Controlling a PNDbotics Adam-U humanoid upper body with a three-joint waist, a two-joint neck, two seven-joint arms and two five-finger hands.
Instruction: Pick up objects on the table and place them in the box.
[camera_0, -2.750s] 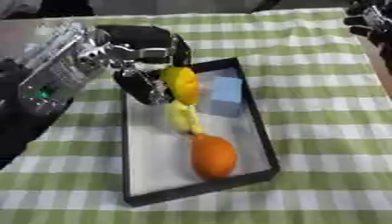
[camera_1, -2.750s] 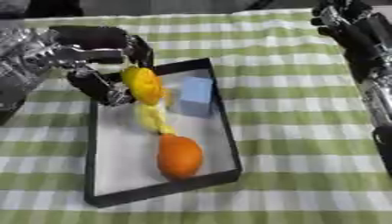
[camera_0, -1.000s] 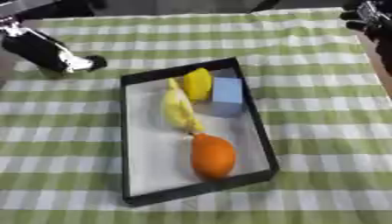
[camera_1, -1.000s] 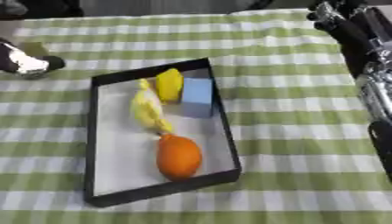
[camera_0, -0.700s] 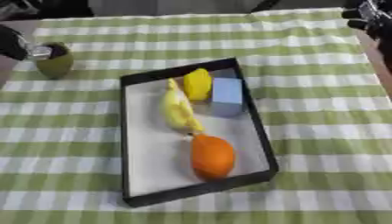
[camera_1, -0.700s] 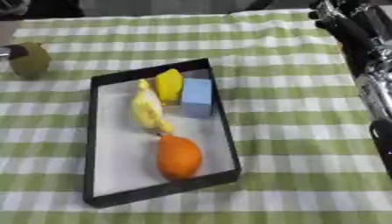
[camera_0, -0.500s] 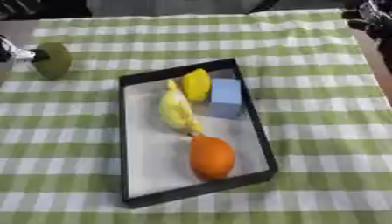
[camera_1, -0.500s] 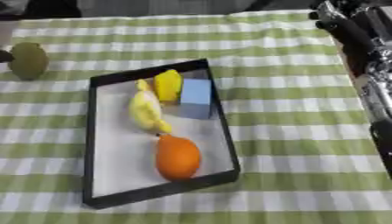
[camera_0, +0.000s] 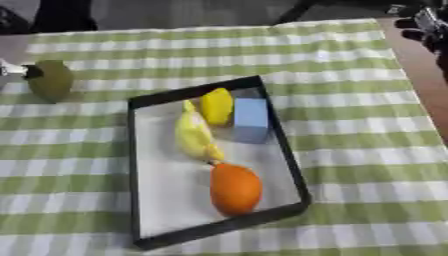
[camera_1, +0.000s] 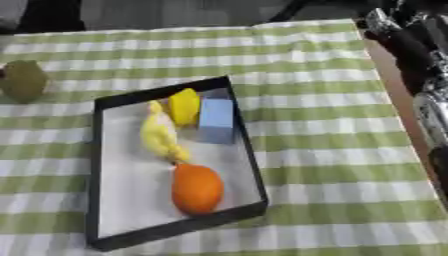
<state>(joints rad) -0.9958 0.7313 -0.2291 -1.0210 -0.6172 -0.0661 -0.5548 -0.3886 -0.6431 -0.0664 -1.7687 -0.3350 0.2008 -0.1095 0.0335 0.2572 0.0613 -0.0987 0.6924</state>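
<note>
- Four items lie inside the black-rimmed box (camera_0: 283, 165): an orange (camera_0: 235, 188) at the near end, a banana (camera_0: 194, 136) along the middle, a yellow lemon-like fruit (camera_0: 216, 105) and a light blue block (camera_0: 251, 119) at the far end.
- Judged from their positions, the block and the yellow fruit sit side by side and touching, with the banana's near tip just beside the orange; the items are packed along one side, leaving the box's white floor bare on the left.
- One olive-green rounded object (camera_0: 51, 79) stands on the green checked tablecloth (camera_0: 350, 90), well apart from the box toward the far left. It appears to be the remaining thing to collect; its exact kind cannot be made out.
- Left hand (camera_0: 10, 69): only a pale metallic sliver shows at the left edge of the left eye view, touching or just beside the olive object. Whether its fingers are curled or straight cannot be told, nor whether it holds the object.
- Right hand (camera_1: 404, 37): dark, at the far right corner off the cloth, away from all task items. It is cut off by the frame and blurred; the state of its fingers cannot be told.
- The forearm below it in the right eye view runs along the right edge.
</note>
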